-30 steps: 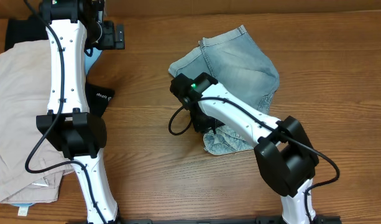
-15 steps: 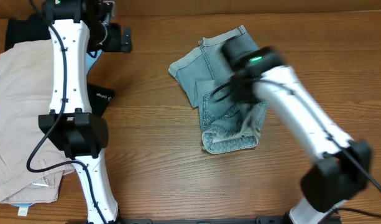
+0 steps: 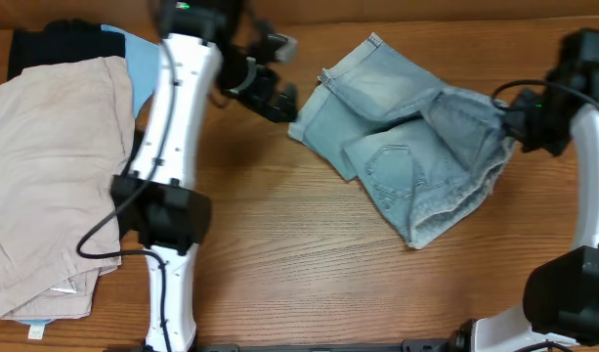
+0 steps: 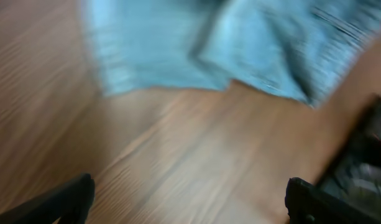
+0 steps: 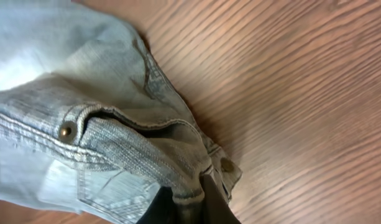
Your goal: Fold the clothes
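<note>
Gripping the denim shorts (image 3: pixel 406 137) at one edge, the right gripper (image 3: pixel 515 121) had its jaws clamped on cloth.
The left gripper (image 3: pixel 277 90) hovered beside the shorts, jaws wide apart.

Both arms are built alike: long white shells with rounded edges, joined by chunky black housings. On the left arm (image 3: pixel 172 108) a few small dark screw heads dot the white shell, and a thin black cable (image 3: pixel 84 240) loops out beside its black elbow block (image 3: pixel 164 212). A green light (image 3: pixel 186 6) glows on the black housing at its top. The left gripper (image 3: pixel 284 73) is all black, its fingers (image 4: pixel 63 200) blunt and matte. The right arm (image 3: pixel 594 186) has the same white shell, another black lead (image 3: pixel 543 84) arching beside it, and a black right gripper (image 3: pixel 504 122).
</note>
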`<state>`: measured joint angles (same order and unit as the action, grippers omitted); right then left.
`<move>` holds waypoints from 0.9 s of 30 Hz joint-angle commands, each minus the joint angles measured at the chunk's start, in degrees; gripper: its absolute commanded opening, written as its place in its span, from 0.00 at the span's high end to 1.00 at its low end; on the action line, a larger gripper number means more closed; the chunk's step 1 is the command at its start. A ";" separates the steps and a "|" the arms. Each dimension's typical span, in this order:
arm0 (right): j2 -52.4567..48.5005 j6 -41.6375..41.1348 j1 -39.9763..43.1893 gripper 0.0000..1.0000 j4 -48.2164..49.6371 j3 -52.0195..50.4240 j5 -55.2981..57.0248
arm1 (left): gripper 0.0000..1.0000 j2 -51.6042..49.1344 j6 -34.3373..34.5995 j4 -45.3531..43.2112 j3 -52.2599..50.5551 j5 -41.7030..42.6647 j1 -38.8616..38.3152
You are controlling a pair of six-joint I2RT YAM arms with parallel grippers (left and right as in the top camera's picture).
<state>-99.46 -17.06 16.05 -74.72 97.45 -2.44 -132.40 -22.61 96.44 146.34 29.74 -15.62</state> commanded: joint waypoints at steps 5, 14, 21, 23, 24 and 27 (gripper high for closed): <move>1.40 2.32 5.49 0.96 3.32 1.18 -3.69 | 0.00 -2.34 -3.50 -3.45 -0.04 -1.36 -14.78; -1.51 2.19 16.28 0.96 9.75 1.18 -7.85 | 0.00 -9.09 9.68 -10.56 -0.04 -19.04 -21.16; -5.44 2.80 19.30 0.96 10.16 1.18 -8.20 | 0.00 -12.94 16.55 -17.31 -0.04 -23.52 -18.75; -6.25 3.02 19.28 0.96 10.38 1.18 -8.37 | 0.00 -14.43 18.21 -19.91 -0.04 -23.08 -17.86; -6.69 3.02 19.28 0.96 10.47 1.18 -8.37 | 0.00 -15.10 18.43 -21.11 -0.04 -22.10 -17.49; -7.23 3.61 19.28 0.96 10.69 1.18 -8.94 | 0.04 -17.31 18.40 -23.28 -0.04 -20.22 -17.00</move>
<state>-106.19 -14.55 35.48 -64.36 97.45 -10.09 -146.52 -6.83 74.39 146.32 8.54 -33.28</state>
